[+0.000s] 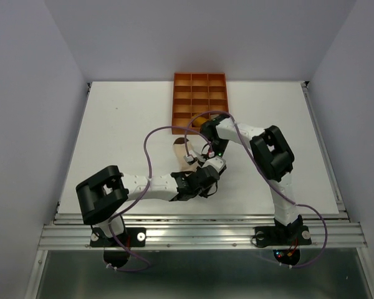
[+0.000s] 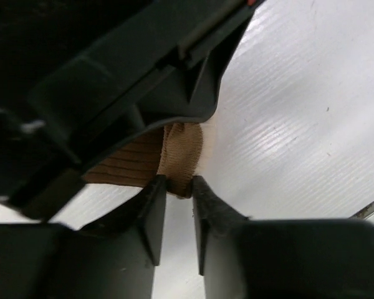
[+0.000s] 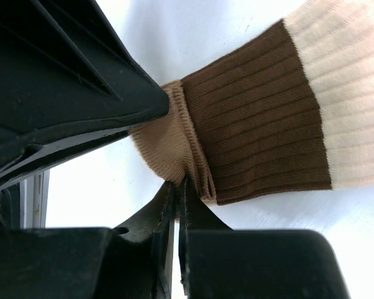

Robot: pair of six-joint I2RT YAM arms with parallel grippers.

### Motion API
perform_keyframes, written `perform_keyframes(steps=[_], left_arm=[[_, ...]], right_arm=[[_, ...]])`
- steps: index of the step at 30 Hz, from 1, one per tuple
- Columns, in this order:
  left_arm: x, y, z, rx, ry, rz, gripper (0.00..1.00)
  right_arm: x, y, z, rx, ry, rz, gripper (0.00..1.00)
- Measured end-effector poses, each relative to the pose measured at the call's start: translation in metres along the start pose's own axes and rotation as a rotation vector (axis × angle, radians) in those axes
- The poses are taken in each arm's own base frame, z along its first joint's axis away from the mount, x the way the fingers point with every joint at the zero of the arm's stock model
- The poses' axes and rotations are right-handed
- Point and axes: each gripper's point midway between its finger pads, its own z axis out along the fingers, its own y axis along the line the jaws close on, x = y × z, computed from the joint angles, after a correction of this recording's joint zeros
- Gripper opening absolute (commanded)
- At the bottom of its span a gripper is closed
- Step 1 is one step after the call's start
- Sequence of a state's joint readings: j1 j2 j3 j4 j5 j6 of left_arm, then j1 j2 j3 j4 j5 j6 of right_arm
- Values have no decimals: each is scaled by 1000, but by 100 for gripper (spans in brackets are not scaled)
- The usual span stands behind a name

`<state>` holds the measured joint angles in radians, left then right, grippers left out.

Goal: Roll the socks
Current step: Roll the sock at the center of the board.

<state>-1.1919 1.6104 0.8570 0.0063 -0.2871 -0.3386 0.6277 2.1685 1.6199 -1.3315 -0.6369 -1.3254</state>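
The brown-cream-white sock (image 3: 255, 118) lies on the white table, with its tan folded cuff edge (image 3: 168, 140) towards both grippers. It shows as a pale strip in the top view (image 1: 179, 149). My right gripper (image 3: 179, 184) is shut on the cuff's lower edge. My left gripper (image 2: 179, 184) pinches a tan fold of the same cuff (image 2: 181, 152) at its fingertips. In the top view the two grippers meet over the sock's near end, left (image 1: 202, 177) and right (image 1: 210, 163). A mustard patch (image 1: 201, 118) shows in a tray cell. The taupe sock is out of view.
The orange tray with square compartments (image 1: 199, 81) stands at the back centre, just behind the right arm's wrist. Each wrist view is half filled by the other gripper's black body (image 2: 112, 75) (image 3: 56, 81). Purple cables (image 1: 151, 140) loop over the table.
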Motion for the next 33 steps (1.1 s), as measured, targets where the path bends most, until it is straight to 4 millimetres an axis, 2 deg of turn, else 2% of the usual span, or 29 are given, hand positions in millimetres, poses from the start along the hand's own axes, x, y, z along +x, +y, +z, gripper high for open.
perform_keyframes(steps=[1,3,4,6,8,10,11,13,17,18,22,27,33], left_arm=[[0,1,0,-5,0,-7,26],[-1,3,2,-8,-2,-16,6],[-2,3,2,-9,-2,-21,0],[-2,4,4,-11,-3,-30,0],[-3,3,5,-8,-5,-34,0],[-1,-1,6,13,5,-41,0],[5,-9,7,56,31,-43,0],[12,-13,12,73,55,-46,0],[9,-21,13,166,60,-131,0],[7,-22,13,195,58,-148,0],[1,-28,7,291,35,-190,0],[-5,-41,-3,422,8,-224,0],[-23,-43,-9,524,-22,-298,0]], right_arm=[[0,0,0,-1,1,-4,1],[1,0,-1,-1,1,-8,1],[2,-1,-1,-1,0,-11,1],[4,-1,-2,0,1,-14,3],[5,-1,-3,1,0,-15,12],[4,0,-4,-3,-11,0,25],[1,1,-3,-4,-27,8,31],[-8,2,-4,-1,-60,20,38],[-22,-5,-10,45,-128,15,43],[-25,-7,-13,59,-147,21,53],[-35,-17,-17,111,-181,-2,57],[-38,-17,-23,171,-199,23,59],[-45,-36,-41,314,-256,109,57]])
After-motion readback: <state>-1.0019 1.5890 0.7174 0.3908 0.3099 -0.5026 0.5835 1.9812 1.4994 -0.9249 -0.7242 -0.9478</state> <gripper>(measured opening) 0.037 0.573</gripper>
